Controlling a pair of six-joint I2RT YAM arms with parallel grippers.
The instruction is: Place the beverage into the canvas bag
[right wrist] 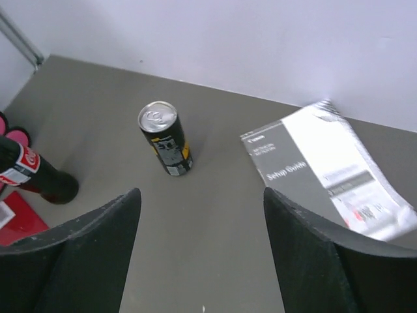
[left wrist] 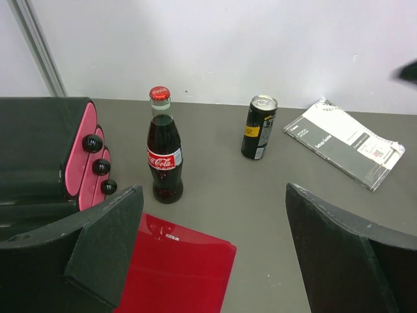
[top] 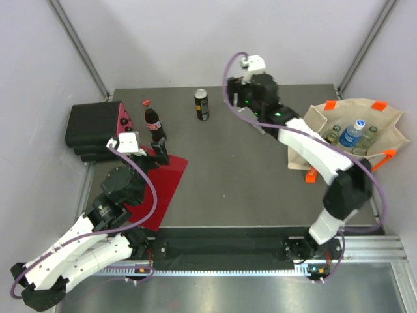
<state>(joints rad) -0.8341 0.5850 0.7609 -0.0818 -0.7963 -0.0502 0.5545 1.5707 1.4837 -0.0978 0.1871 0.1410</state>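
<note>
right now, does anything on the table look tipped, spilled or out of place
Nothing stands out. The cola bottle and the can stand upright with no spill, the grey packet lies flat, and the canvas bag sits open with bottles inside.

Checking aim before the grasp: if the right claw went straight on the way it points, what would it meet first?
Probably bare table, in the gap between the black can and the grey packet. The open right claw aims slightly right of the can, though depth is hard to judge.
</note>
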